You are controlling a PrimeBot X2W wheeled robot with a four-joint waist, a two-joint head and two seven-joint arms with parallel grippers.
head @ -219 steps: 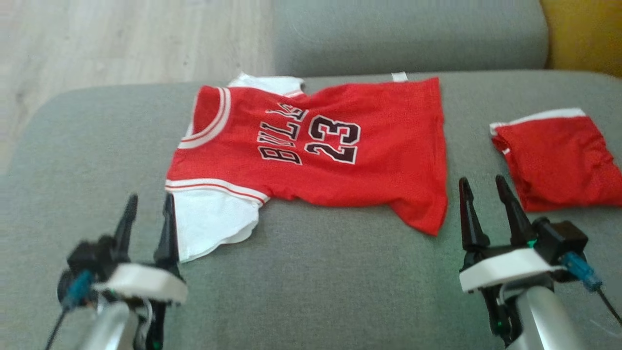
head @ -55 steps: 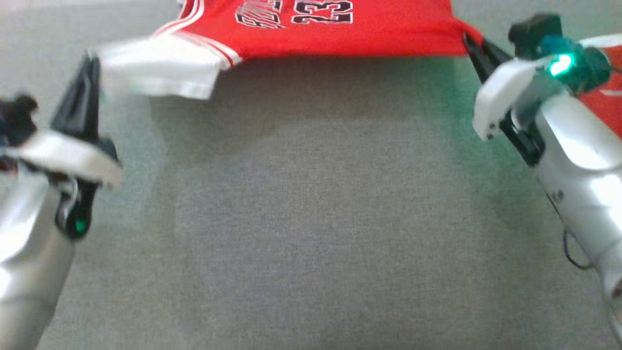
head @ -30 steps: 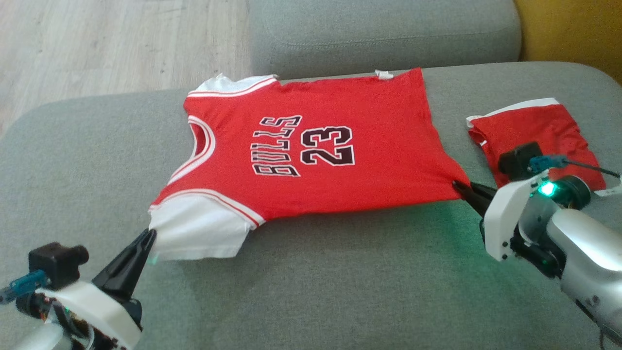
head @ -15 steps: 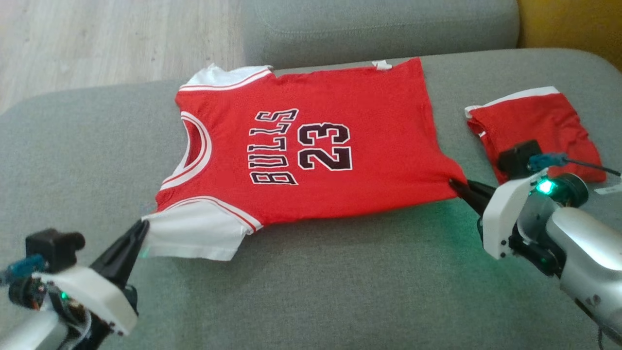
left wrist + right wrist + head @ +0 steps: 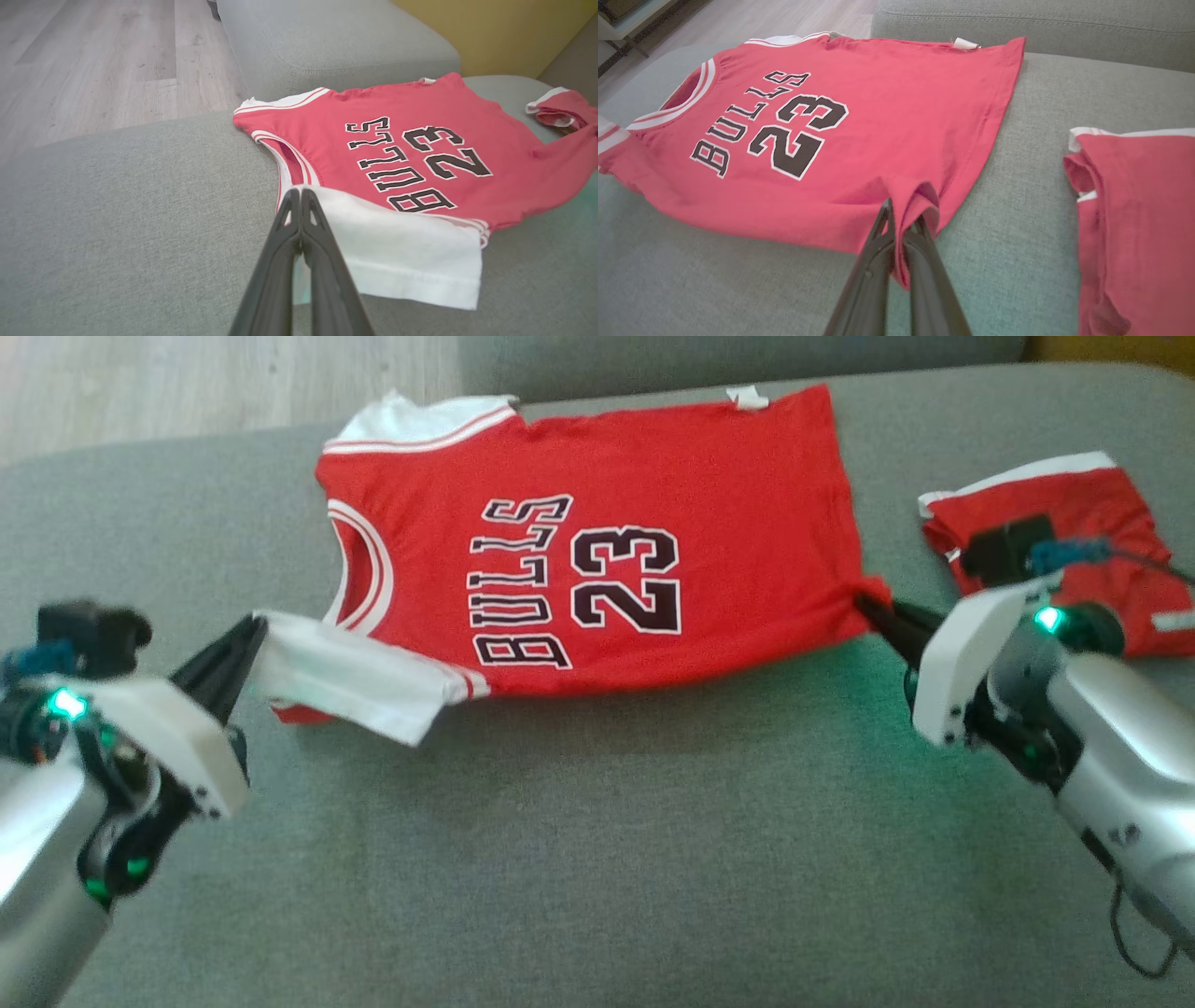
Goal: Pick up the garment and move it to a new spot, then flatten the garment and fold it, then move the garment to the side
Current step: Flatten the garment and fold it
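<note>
Red basketball jersey with white sleeves is lying face-up on the grey fabric sofa cushion. Left gripper is pinching its near white sleeve and right gripper its near hem corner, both clamped tight, probably raising that edge for folding.

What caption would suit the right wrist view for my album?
Shut dark fingers pinch the hem corner of a red Bulls jersey spread on a grey sofa, a second red garment beside it.

head: above, looking down | wrists: low, close | shared: jersey
</note>
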